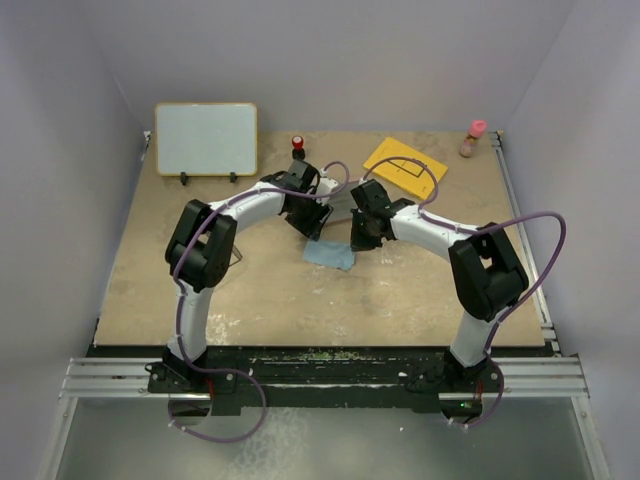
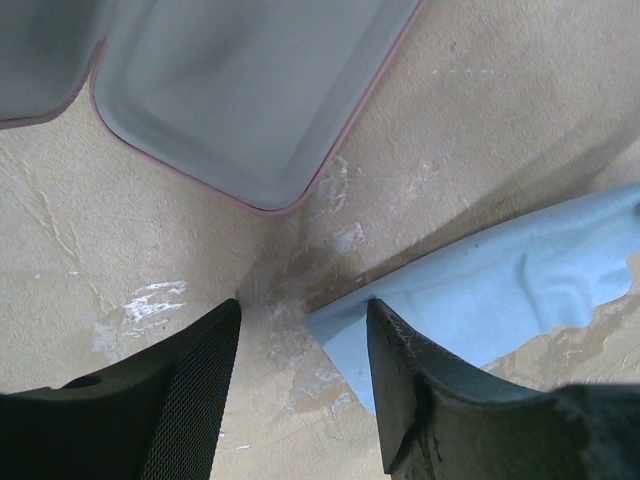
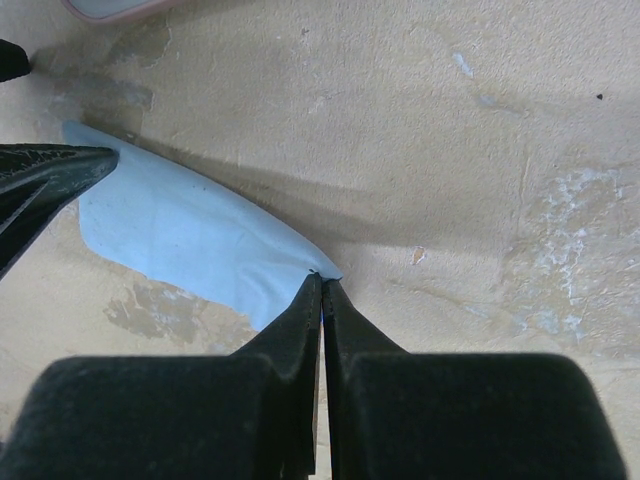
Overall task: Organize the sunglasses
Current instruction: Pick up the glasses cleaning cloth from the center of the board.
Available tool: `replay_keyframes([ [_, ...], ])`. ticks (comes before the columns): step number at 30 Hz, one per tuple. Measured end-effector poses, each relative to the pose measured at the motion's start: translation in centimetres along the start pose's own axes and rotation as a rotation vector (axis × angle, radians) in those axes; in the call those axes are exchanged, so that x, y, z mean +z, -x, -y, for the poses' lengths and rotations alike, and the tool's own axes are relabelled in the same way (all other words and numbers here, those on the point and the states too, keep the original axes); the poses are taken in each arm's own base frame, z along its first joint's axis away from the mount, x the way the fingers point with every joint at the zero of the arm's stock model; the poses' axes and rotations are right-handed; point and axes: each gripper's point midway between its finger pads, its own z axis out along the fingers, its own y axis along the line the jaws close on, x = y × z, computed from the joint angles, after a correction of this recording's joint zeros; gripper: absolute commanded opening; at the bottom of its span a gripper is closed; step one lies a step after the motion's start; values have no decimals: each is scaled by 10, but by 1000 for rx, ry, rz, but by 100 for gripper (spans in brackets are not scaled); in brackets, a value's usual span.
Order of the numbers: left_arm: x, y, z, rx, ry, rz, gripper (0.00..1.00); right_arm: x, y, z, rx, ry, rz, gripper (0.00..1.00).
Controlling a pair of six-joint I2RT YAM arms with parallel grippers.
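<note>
My two arms rise from the near edge of the table (image 1: 150,290) and arch inward, elbows high and wrists bent down, so both heads meet over the middle. Just beside my left elbow, on the tan tabletop, are thin dark wire lines that I take for the sunglasses (image 1: 240,258). They are too small and too hidden for me to be sure.

Between my wrists lies the light blue cloth (image 1: 330,254), soft and creased, on a scuffed, white-streaked surface. My right gripper (image 3: 321,288) has its fingers pressed tight together, pinching the cloth's corner at the tips. That edge is raised off the table above its own shadow. My left gripper (image 2: 300,395) stands spread and grips nothing, its right finger covering a corner of the cloth.

Just beyond is the case (image 2: 250,90), open, with a smooth grey lining inside a pinkish rim with rounded corners. At the far side are a whiteboard (image 1: 205,138), a red-topped thing (image 1: 298,143), a flat yellow envelope (image 1: 405,167) and a pink-capped bottle (image 1: 474,138).
</note>
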Motion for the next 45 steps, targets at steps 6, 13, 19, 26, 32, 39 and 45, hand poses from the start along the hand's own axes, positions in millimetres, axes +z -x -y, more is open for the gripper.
replay_keyframes([
  [6, -1, -5, 6, 2, -17, -6, 57, 0, 0, 0, 0, 1, 0, 0],
  [13, -1, -7, 14, -1, -29, -16, 57, 0, 0, 0, 0, 1, 0, 0],
  [19, -1, -8, 17, -17, -36, -18, 51, 0, 0, 0, 0, 0, -1, 0],
  [26, 1, -10, 26, -21, -68, -24, 38, 2, -1, 0, 0, -2, -4, 0],
  [32, 2, -13, 36, -30, -94, -32, 14, 7, -1, 0, 0, -8, -12, 0],
  [39, 2, -17, 37, -37, -95, -47, 4, 9, -2, 3, 3, -17, -22, 0],
  [45, -1, -19, 36, -41, -84, -67, 4, 5, 7, 0, 6, -15, -1, 0],
])
